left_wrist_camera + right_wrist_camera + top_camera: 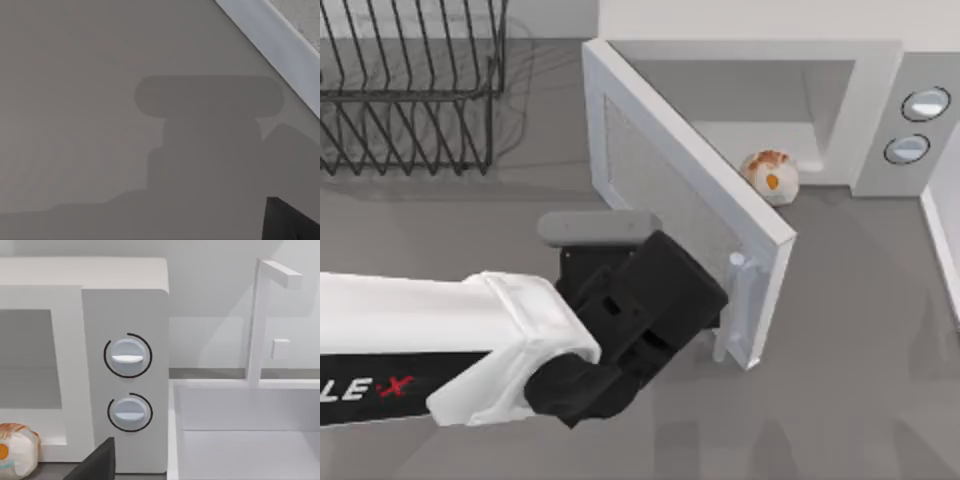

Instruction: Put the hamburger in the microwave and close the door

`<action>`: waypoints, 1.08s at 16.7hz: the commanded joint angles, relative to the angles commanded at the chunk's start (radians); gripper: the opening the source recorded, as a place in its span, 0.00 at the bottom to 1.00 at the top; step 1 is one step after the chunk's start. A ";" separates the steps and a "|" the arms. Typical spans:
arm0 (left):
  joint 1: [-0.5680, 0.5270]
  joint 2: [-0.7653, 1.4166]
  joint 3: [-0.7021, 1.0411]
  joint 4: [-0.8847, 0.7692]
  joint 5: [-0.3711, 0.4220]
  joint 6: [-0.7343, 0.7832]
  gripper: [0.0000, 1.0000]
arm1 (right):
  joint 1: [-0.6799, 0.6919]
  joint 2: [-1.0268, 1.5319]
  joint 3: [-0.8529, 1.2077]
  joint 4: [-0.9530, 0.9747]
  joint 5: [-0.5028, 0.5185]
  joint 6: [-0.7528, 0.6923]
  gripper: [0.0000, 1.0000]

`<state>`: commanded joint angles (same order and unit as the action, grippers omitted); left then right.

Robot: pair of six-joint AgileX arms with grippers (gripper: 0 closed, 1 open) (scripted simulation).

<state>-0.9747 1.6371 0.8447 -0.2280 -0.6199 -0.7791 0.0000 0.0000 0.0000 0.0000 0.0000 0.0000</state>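
The white microwave (875, 100) stands at the back right with its door (680, 170) swung well open toward the table's middle. The hamburger (770, 172), cream with orange-brown blotches, lies at the front lip of the opening, between the door and the knob panel (918, 125). In the right wrist view it sits low in front of the cavity (15, 450), beside the two knobs (127, 357). My left gripper (705, 310) is against the door's outer face, close to the bar handle (745, 300); its fingers are hidden under the wrist. A dark finger (97, 462) of my right gripper faces the panel.
A black wire rack (410, 90) stands at the back left. A white open frame or tray (240, 430) sits right of the microwave, its edge at the table's right side (942, 235). Bare grey table (75, 125) lies under the left wrist.
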 joint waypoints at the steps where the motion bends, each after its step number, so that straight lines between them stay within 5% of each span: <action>1: -0.021 0.038 0.045 -0.019 -0.011 -0.021 0.00 | 0.000 0.000 0.000 0.000 0.000 0.000 1.00; 6: -0.126 0.215 0.283 -0.122 -0.053 -0.113 0.00 | 0.000 0.000 0.000 0.000 0.000 0.000 1.00; 14: -0.140 0.252 0.330 -0.148 -0.061 -0.139 0.00 | 0.000 0.000 0.000 0.000 0.000 0.000 1.00; 18: -0.167 0.366 0.488 -0.230 -0.081 -0.189 0.00 | 0.000 0.000 0.000 0.000 0.000 0.000 1.00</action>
<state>-1.1421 2.0033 1.3332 -0.4578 -0.7007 -0.9677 0.0000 0.0000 0.0000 0.0000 0.0000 0.0000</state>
